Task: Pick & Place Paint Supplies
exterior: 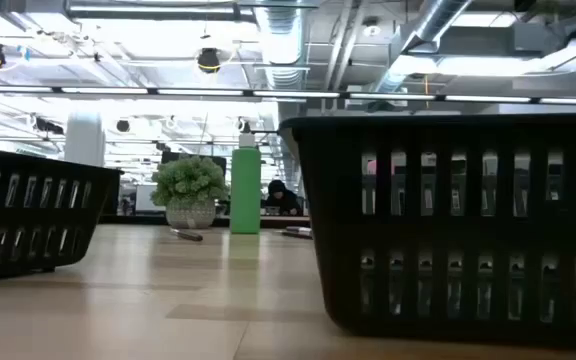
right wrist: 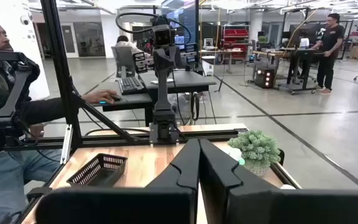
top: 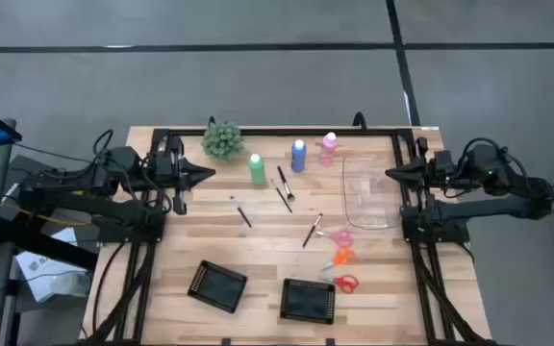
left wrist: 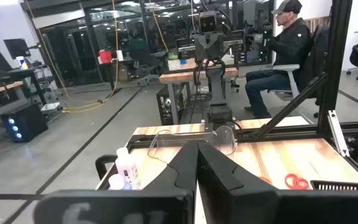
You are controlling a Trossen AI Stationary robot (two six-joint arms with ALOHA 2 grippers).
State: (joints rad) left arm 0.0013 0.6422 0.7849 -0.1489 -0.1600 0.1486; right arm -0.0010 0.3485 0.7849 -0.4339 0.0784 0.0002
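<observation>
both end effectors closed, empty

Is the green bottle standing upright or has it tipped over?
Upright. The green bottle stands on its base with its white cap on top in the low view, beside the plant ball; from above it shows as a short shape.

The green bottle (top: 257,170) stands upright with a white cap, just right of the plant; the blue bottle (top: 298,156) stands upright to its right, and the pink bottle (top: 329,147) stands upright farther right, near the far edge of the table; two thin dark brushes (top: 283,189) lie side by side between the green and the blue bottle; another brush (top: 240,211) lies alone to the left, and one more (top: 313,231) lies nearer the middle; three small scissors lie in a column on the right: pink (top: 339,236), orange (top: 340,257), red (top: 343,283).
</observation>
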